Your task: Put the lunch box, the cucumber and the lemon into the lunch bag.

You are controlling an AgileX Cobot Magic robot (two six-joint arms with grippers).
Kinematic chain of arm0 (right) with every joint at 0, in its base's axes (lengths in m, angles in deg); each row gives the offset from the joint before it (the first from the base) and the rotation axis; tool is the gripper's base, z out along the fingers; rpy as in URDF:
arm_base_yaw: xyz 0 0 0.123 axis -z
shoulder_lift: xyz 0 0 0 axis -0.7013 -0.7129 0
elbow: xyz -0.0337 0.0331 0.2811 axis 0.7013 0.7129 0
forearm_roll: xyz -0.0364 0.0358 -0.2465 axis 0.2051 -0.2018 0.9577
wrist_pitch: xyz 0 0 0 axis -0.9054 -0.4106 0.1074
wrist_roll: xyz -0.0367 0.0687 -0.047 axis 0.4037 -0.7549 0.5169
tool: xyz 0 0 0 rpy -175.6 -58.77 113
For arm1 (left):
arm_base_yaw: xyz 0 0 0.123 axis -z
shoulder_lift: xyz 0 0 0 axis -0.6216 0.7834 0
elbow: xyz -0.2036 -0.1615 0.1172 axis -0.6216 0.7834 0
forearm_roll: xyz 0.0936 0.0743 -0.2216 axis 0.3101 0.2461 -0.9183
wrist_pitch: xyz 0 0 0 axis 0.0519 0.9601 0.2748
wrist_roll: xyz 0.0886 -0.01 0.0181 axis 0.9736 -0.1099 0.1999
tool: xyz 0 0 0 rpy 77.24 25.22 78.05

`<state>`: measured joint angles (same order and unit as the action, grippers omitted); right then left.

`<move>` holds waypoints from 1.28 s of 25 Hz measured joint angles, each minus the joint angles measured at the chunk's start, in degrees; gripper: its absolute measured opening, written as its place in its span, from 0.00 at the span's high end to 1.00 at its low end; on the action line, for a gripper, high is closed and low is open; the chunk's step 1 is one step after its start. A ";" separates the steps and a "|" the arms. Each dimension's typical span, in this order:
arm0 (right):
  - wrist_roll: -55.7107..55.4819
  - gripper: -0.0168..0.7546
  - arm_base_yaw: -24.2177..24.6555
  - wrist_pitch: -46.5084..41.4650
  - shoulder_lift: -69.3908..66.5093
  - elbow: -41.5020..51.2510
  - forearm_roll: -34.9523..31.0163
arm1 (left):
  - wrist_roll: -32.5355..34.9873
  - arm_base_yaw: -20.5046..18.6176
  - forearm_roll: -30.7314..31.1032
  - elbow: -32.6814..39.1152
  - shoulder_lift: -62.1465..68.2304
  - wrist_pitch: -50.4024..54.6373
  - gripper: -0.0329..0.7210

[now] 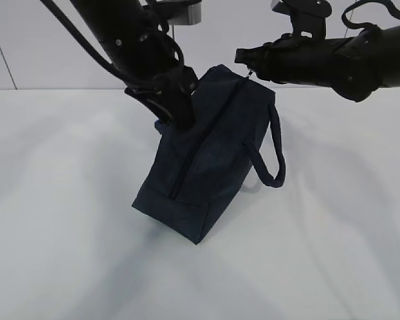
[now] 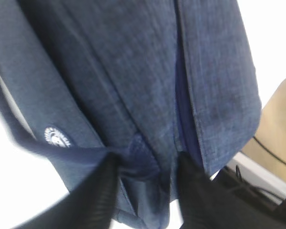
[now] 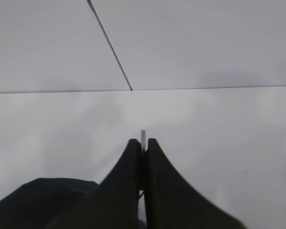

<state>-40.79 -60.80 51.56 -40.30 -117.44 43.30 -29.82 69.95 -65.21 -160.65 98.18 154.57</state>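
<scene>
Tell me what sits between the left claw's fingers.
In the left wrist view, a fold of the lunch bag fabric beside its zipper lies between the left claw fingers.

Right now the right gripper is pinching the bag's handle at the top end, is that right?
Not the handle. The right gripper is shut on the zipper pull at the bag's top end; the handle hangs free, as the exterior view shows.

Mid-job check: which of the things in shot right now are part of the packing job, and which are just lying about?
Part of the job:
- lunch bag, tilted up on one end
- its zipper ring, pinched in the right tool
- left tool, at the bag's fabric

Just lying about:
- white table

The lunch box, cucumber and lemon are not visible in any view.
</scene>
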 joint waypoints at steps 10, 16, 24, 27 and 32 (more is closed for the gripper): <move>-1.31 0.98 0.00 -0.06 0.00 0.00 0.00 | -2.40 0.00 -0.54 -11.79 0.54 0.99 0.39; -1.41 0.98 0.00 -0.39 0.00 0.00 0.00 | -2.51 -0.53 -1.19 -13.92 5.75 1.11 0.40; -1.41 0.98 0.00 -0.47 -0.12 0.00 0.00 | -2.41 -4.19 -9.39 -14.20 10.17 0.06 0.41; -1.52 0.98 0.00 -0.47 -0.20 0.00 0.00 | -2.30 -4.27 -10.89 -14.20 11.69 -2.28 0.48; -1.52 0.98 0.00 -0.47 -0.20 0.00 0.00 | -1.36 -4.27 -10.38 -14.20 12.91 -3.26 0.90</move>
<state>-42.31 -60.80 51.09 -40.50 -117.44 43.30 -31.18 65.67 -75.59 -174.85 111.09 151.31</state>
